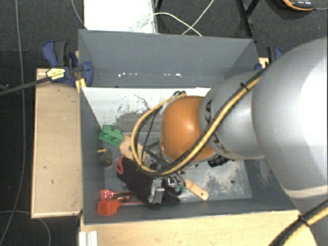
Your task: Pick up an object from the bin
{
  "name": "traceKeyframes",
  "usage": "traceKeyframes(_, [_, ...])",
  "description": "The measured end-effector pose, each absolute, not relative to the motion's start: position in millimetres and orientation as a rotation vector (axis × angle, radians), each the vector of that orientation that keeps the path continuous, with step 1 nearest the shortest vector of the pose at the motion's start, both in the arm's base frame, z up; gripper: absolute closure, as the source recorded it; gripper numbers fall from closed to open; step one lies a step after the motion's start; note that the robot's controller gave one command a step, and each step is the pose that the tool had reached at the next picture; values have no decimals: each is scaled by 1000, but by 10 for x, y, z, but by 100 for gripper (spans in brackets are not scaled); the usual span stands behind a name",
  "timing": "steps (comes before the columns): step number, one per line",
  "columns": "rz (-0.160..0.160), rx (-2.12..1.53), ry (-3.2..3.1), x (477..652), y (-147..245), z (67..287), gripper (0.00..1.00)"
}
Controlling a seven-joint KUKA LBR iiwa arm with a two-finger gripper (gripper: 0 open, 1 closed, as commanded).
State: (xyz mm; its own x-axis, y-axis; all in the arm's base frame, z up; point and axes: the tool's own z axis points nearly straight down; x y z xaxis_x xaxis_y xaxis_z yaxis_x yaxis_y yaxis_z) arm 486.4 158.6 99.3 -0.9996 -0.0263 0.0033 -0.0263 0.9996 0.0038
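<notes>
The claw [163, 191] hangs low over a black bundle [132, 178] close to the front wall of the bin [230, 181]; clenched or released, I cannot tell. A wooden stick [197, 190] just right of it slants towards the front-right. The floor to the right is open, while a red piece [108, 205] and a green block [111, 136] crowd the left.

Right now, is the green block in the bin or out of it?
In. The green block lies on the bin's grey floor, close to its left wall.
</notes>
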Motion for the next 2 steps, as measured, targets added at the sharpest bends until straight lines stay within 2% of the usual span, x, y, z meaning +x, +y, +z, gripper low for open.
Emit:
traceKeyframes(1, [0,-352,-3134,4898,1574,707,0])
traceKeyframes(2, [-5,-188,-3140,4791,1592,720,100])
